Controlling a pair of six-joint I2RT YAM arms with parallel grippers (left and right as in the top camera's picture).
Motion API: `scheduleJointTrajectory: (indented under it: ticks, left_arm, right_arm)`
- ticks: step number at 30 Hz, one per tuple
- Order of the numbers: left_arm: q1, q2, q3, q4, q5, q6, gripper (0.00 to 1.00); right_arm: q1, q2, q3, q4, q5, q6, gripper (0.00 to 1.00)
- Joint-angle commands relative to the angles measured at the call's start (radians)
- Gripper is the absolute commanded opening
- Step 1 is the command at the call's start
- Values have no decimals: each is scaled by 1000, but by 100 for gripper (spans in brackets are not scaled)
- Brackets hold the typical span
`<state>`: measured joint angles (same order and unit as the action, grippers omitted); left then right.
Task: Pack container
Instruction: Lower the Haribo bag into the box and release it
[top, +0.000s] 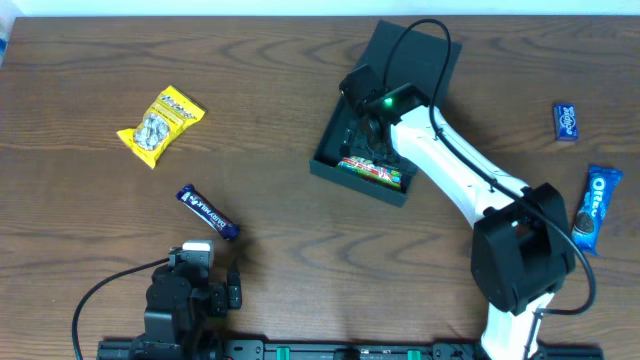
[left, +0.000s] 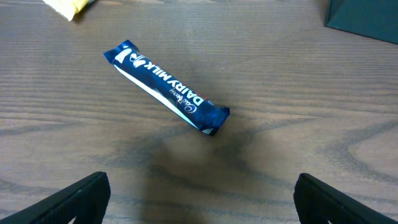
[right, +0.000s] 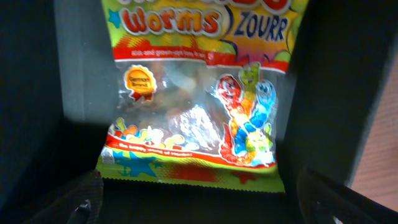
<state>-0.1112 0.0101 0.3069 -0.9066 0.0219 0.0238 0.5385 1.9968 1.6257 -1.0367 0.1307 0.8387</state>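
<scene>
The dark teal container (top: 322, 162) sits at the table's upper middle with its flap lid (top: 415, 50) open behind it. A sour worms candy bag (top: 372, 171) lies inside it, filling the right wrist view (right: 196, 99). My right gripper (top: 365, 115) is open and empty inside the container, just above the bag (right: 199, 205). My left gripper (top: 205, 268) is open and empty near the front edge (left: 199, 202). A blue Dairy Milk bar (top: 208, 213) lies just beyond it (left: 166, 87).
A yellow snack bag (top: 160, 125) lies at the left. A blue Oreo pack (top: 593, 208) and a small blue packet (top: 566, 121) lie at the right edge. The container's corner (left: 364, 22) shows in the left wrist view.
</scene>
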Motion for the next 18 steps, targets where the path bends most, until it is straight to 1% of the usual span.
scheduleJointTrajectory:
  ticks: [1, 8, 13, 18]
  left_arm:
    - [6, -6, -37, -24, -10, 7, 95]
    - [6, -6, -37, -24, -10, 7, 95]
    - [6, -6, -37, -24, -10, 7, 95]
    - [6, -6, -37, -24, -10, 7, 95]
  right_arm:
    - [6, -10, -18, 6, 8, -51, 99]
    - [6, -10, -114, 65, 8, -37, 99]
    - [6, -10, -140, 72, 8, -40, 99]
    - [6, -10, -143, 68, 9, -152, 99]
